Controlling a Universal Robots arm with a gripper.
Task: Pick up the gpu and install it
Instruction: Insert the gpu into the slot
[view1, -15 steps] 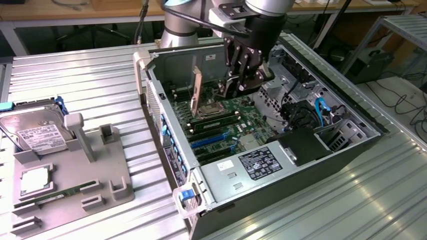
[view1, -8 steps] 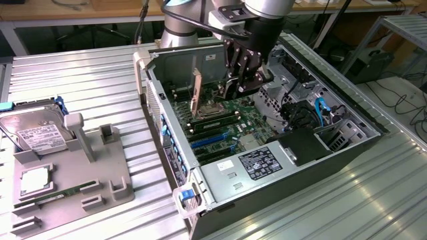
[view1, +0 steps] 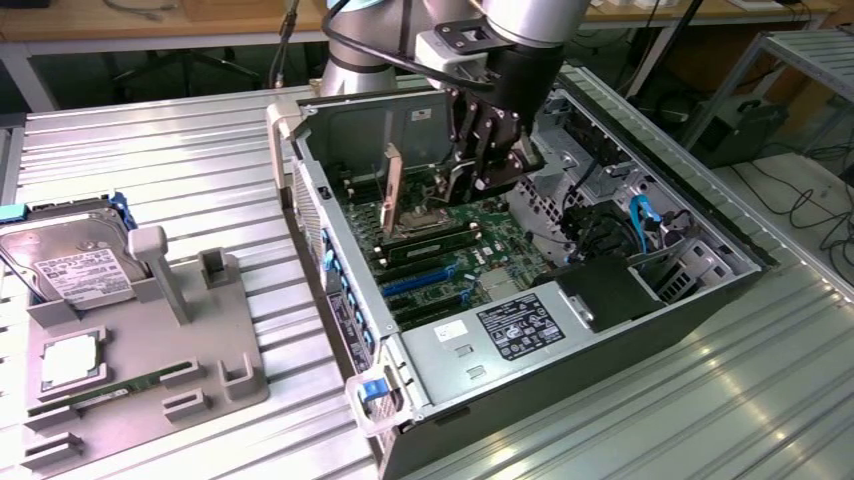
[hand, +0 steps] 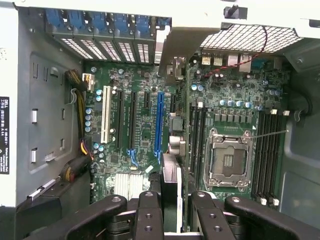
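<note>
You're hovering the gpu (hand: 172, 175) just beside the long blue slot (hand: 160, 120), pinched edge-on in the gripper (hand: 170, 212) with its fingers (hand: 149, 220) drawn narrow onto it (not seated yet, I'd say), so any tilt is risking a missed slot or a snag near the CPU socket (hand: 227, 160).

The gripper (view1: 497, 165) hangs inside the open computer case (view1: 641, 330), above the motherboard (view1: 467, 250). A card (view1: 392, 190) is held upright in the gripper above the motherboard. On the exterior view's left, 1 hard drive (view1: 74, 260) rests in a grey holder (view1: 200, 350).
</note>
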